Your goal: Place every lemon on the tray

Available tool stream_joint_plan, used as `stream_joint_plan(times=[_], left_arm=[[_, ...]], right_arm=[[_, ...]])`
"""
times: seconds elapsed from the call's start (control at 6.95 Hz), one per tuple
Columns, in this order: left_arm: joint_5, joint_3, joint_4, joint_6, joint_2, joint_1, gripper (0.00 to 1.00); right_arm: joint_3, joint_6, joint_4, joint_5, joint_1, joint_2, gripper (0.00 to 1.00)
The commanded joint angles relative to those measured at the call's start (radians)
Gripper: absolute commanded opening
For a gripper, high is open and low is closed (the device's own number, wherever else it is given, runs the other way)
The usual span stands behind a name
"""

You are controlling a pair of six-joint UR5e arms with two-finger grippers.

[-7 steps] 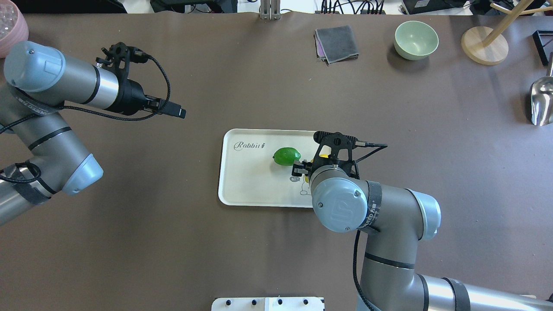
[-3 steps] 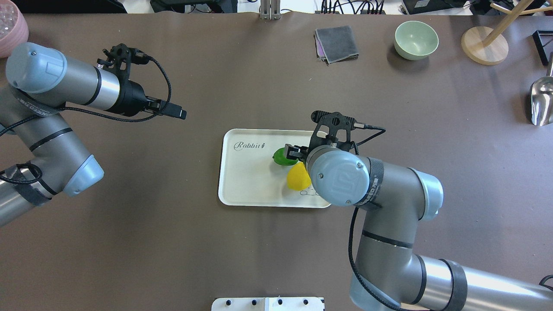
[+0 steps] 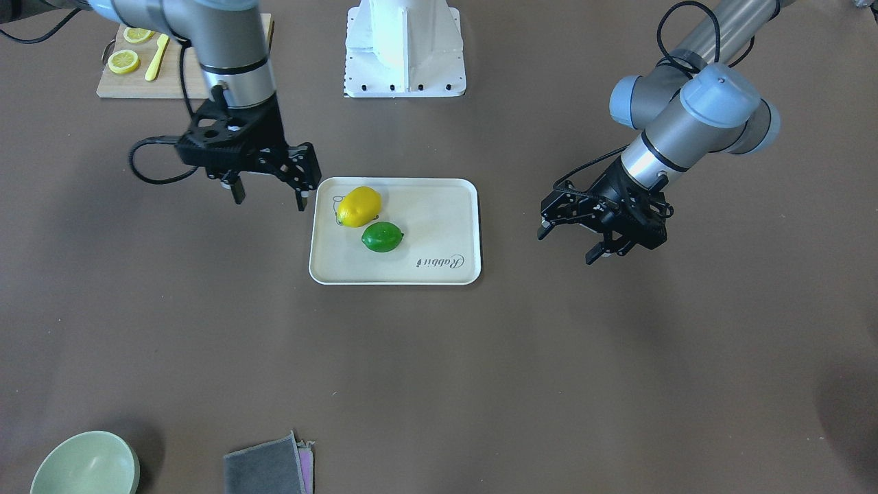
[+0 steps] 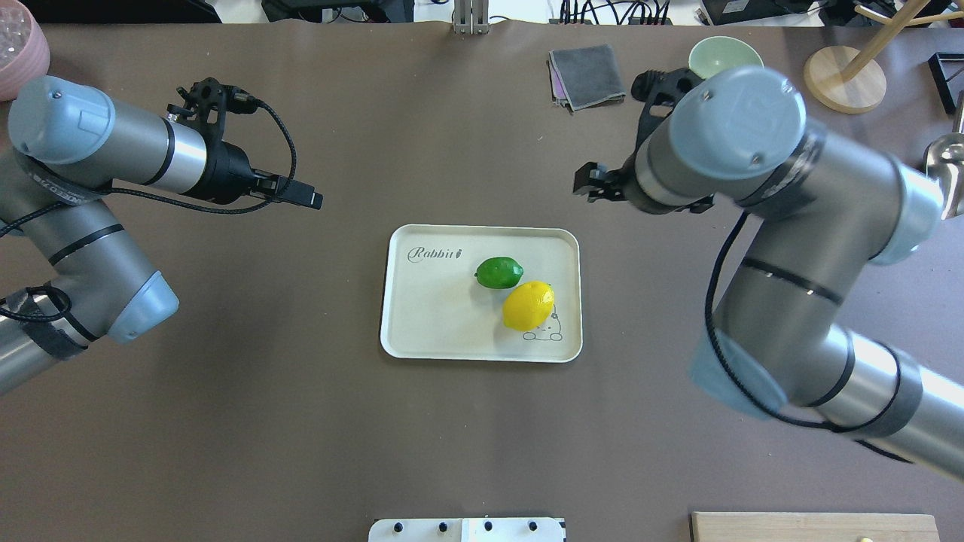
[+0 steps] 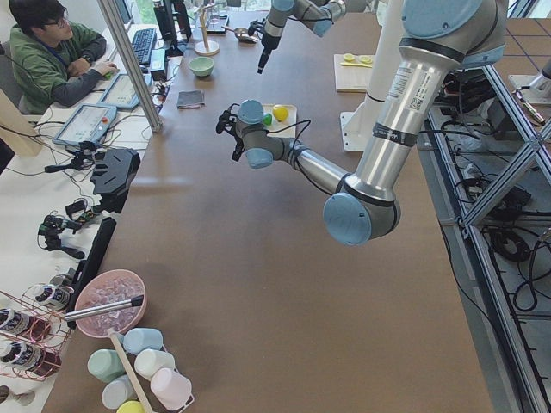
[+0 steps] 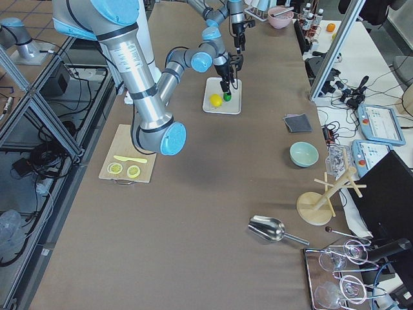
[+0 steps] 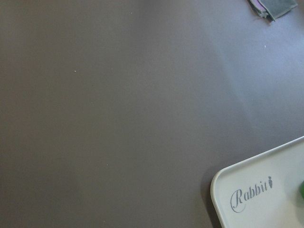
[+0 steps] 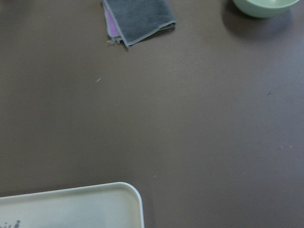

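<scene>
Though the glossy yellow oval lemon [image 4: 527, 305] and glossy green oval lemon [image 4: 499, 272] rest on the cream rectangular tray [image 4: 437, 316], left gripper [image 3: 566, 248] and right gripper [image 3: 269, 201] both spread empty, an arm's bump could roll them off.

A robotics lab, not a home. Big grey robot arm [image 5: 405, 112] mounted at a long brown table [image 5: 258, 301], an aluminium post [image 5: 130, 64] and a man [image 5: 52, 52] at a keyboard [image 5: 140, 45] far left, a control tablet [image 5: 86, 126] near him, loose cables [image 5: 516, 249] at right.
</scene>
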Motion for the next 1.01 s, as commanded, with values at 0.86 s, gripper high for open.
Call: stream_joint_plan(times=[0.86], left_arm=[[-0.082, -0.177, 0.921, 1.136, 0.031, -0.518, 0.99]], right_arm=[[-0.101, -1.432, -0.024, 0.453, 0.760, -0.585, 1.00]])
